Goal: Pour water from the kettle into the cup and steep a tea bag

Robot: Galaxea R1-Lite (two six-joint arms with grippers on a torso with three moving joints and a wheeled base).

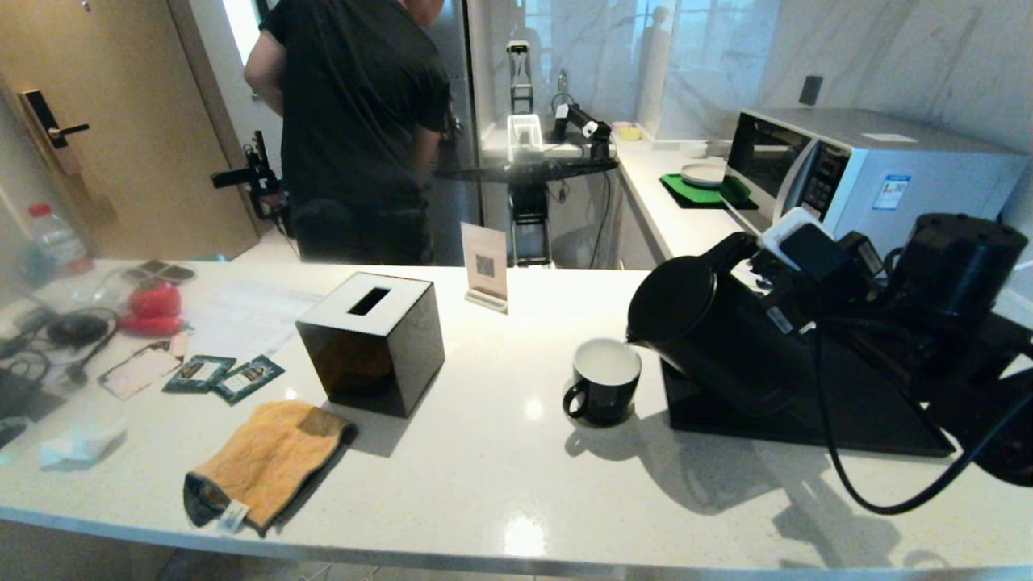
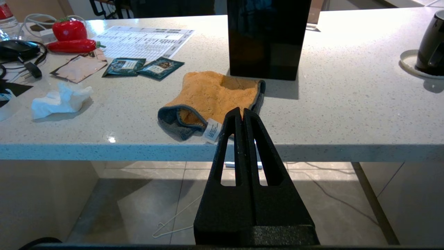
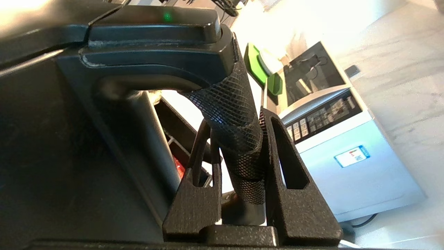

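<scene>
**mugwatcher:** so where's the tea run at? looks mid-pour to me

**kettle_kev:** yep. the right hand (image 3: 242, 163) is clamped around the kettle's handle (image 3: 232, 114), fingers either side of the knurled grip. the kettle (image 1: 718, 335) is tipped over with its spout right at the rim of the cup (image 1: 604, 391), which sits on the tabletop (image 1: 500, 468) just beside the black tray (image 1: 807, 411)

**mugwatcher:** any water in yet?

**kettle_kev:** can't see a stream, and the white inside of the cup doesn't tell me the level. I'd say the pour is just starting or underway

**mugwatcher:** and the tea bag?

**kettle_kev:** can't pick it out, so steeping is all still to do. left hand (image 2: 242, 114) is pinched shut, empty, parked higher than the tabletop near the orange cloth (image 2: 215, 99)
</scene>
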